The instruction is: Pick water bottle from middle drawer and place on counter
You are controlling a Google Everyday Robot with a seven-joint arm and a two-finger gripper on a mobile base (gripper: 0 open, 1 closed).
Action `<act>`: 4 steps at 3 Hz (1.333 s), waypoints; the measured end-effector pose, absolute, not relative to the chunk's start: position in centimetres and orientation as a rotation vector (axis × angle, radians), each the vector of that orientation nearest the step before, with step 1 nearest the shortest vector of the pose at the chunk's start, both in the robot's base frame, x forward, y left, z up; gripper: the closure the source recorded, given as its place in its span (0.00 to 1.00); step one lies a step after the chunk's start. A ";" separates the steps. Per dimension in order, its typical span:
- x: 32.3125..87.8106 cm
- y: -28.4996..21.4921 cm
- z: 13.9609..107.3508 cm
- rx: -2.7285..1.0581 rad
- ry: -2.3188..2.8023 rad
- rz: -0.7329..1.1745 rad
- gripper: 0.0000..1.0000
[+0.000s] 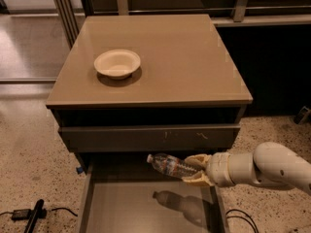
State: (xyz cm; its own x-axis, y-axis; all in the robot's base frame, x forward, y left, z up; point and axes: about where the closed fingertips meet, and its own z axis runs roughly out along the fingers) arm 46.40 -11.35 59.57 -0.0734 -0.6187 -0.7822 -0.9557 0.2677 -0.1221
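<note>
My pincer (194,169) holds the bottle (167,164) by its base end, level above the open drawer (121,205), under the front edge of the counter (184,57), toward its right corner. It looks light, thin-walled and slick, so I judge a mid-body hold would be steadier.

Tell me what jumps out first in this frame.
The gripper, coming in from the lower right, is shut on a clear water bottle. It holds the bottle on its side, cap pointing left, above the open middle drawer, where its shadow falls on the bare bottom. Up on the tan counter, a white bowl sits alone left of centre.
</note>
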 end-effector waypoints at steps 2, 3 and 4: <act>43.5 -15.1 70.1 -1.450 1.670 0.458 1.00; 43.7 -17.5 79.1 -1.480 1.615 0.442 1.00; 45.7 -18.8 88.1 -1.492 1.587 0.363 1.00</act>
State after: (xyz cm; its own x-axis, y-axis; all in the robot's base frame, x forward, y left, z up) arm 45.67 -18.84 88.15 0.1331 -0.6424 -0.7547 -0.9069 0.2283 -0.3542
